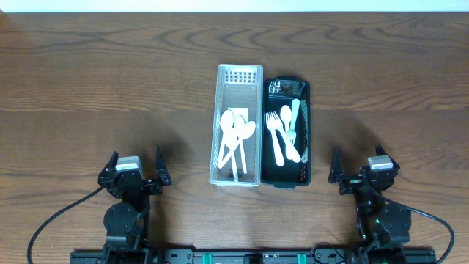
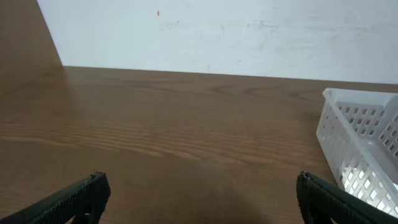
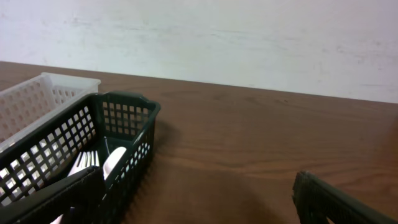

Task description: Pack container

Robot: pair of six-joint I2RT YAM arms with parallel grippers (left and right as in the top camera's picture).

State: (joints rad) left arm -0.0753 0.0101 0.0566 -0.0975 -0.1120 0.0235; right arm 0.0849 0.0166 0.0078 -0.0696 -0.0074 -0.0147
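A white slotted basket [image 1: 239,79] stands at the table's middle and holds white plastic spoons [image 1: 236,136]. A black basket [image 1: 305,139] touches its right side and holds white forks [image 1: 275,136] and a pale teal utensil [image 1: 294,117]. My left gripper [image 1: 135,167] is open and empty at the front left, well left of the white basket [image 2: 360,143]. My right gripper [image 1: 364,167] is open and empty at the front right, just right of the black basket [image 3: 124,124].
The wooden table [image 1: 110,88] stretches around both baskets. A white wall [image 2: 217,31] rises behind the table's far edge.
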